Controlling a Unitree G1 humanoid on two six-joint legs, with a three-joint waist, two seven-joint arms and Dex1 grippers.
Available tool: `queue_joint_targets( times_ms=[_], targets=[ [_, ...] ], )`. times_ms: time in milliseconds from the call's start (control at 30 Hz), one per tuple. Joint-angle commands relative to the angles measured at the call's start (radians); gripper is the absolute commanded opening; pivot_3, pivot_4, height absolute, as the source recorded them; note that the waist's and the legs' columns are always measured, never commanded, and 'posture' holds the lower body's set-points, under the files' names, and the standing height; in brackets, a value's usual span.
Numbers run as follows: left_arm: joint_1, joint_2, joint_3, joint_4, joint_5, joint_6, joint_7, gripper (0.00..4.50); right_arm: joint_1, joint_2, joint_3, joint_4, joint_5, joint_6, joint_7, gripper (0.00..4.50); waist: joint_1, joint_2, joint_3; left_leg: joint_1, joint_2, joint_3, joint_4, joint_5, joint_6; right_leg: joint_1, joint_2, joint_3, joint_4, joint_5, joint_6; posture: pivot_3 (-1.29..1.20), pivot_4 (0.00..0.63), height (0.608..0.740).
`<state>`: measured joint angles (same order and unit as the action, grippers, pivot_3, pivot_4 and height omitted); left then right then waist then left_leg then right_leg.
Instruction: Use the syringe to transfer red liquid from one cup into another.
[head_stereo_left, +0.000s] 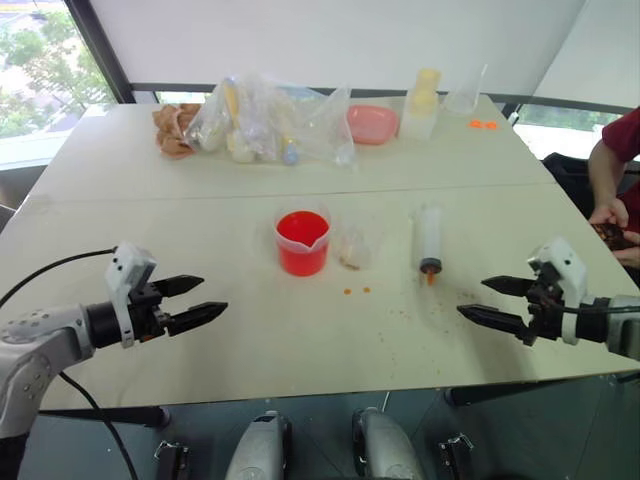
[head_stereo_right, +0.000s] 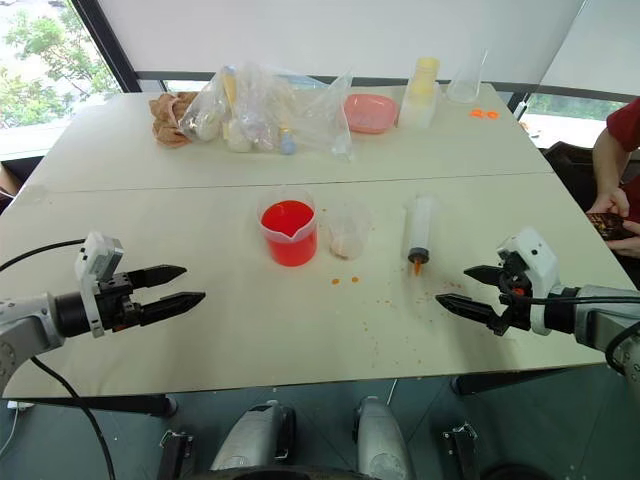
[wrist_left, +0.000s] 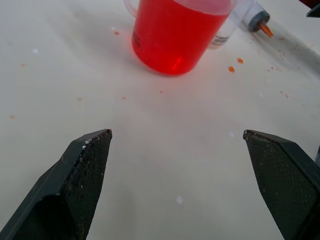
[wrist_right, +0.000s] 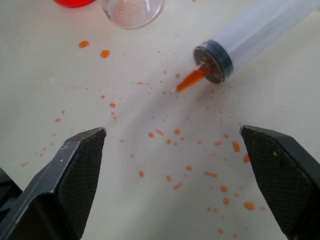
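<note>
From the head cameras, the syringe (head_stereo_left: 428, 237) lay flat on the table (head_stereo_left: 150, 170), orange nozzle toward the robot, at about 3 o'clock from the spouted cup (head_stereo_left: 302, 243) of red liquid (head_stereo_left: 301, 228); the small clear cup (head_stereo_left: 352, 246) stood just beside the spouted cup, between it and the syringe. The left gripper (head_stereo_left: 196, 302) and right gripper (head_stereo_left: 495, 301) hovered near the table's front edge, both wide open and empty. A person's hand (head_stereo_left: 610, 212) showed at 3 o'clock.

In the left wrist view, the spouted cup sat at 12 o'clock beyond the spread fingers (wrist_left: 85, 170), its rim cut off.

In the right wrist view, the syringe lay at 1 o'clock amid orange drops (wrist_right: 175, 150), its plunger end out of frame. The step in hand was judged to be picking up the syringe: the right gripper, nearer, would best close across the barrel's middle, clear of the nozzle. Whether the small cup held any liquid was hard to tell.
</note>
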<state>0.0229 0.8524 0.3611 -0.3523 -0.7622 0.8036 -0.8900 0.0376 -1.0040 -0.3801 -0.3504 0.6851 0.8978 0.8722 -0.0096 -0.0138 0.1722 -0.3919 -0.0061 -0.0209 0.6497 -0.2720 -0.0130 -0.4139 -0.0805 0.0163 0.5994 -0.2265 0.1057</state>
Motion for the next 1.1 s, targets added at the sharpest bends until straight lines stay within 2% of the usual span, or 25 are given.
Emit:
queue_joint_targets(
  times_ms=[33,600,833,967,1100],
  targets=[
    [-0.024,0.007,-0.020,0.013,0.027,-0.031,-0.006,4.41,-0.016,0.004,-0.016,-0.017,-0.011,-0.021,-0.012,4.50,0.000,0.000,0.000,0.000,0.000,0.000,0.000,0.000,0.000,0.000,0.000,0.000,0.000,0.000,0.000,0.00,0.150,0.740],
    [-0.022,0.002,-0.019,0.026,0.072,-0.082,-0.013,4.41,-0.053,0.015,0.015,0.024,-0.046,-0.023,-0.045,4.50,0.000,0.000,0.000,0.000,0.000,0.000,0.000,0.000,0.000,0.000,0.000,0.000,0.001,0.000,0.000,0.00,0.150,0.740],
    [-0.026,-0.007,-0.052,0.033,0.182,-0.154,0.044,4.41,-0.109,0.004,0.045,0.049,-0.056,0.058,-0.093,4.50,0.000,0.000,0.000,0.000,0.000,0.000,0.000,0.000,0.000,0.000,0.000,0.000,0.001,0.000,0.000,0.00,0.150,0.740],
    [-0.080,0.041,-0.064,0.031,0.142,-0.057,0.027,4.41,-0.258,-0.010,0.047,0.089,0.004,0.230,-0.128,4.50,-0.003,0.000,0.000,0.000,0.000,0.000,0.002,0.000,0.000,0.000,0.000,0.001,0.002,0.000,0.000,0.00,0.150,0.740],
    [-0.221,0.180,-0.041,0.030,-0.029,0.087,-0.146,4.41,-0.526,-0.050,0.191,0.148,-0.006,0.433,-0.162,4.50,-0.005,-0.001,0.001,0.000,0.000,0.000,0.004,0.000,0.000,-0.003,0.000,0.001,0.007,0.000,0.000,0.00,0.150,0.740]
  ],
)
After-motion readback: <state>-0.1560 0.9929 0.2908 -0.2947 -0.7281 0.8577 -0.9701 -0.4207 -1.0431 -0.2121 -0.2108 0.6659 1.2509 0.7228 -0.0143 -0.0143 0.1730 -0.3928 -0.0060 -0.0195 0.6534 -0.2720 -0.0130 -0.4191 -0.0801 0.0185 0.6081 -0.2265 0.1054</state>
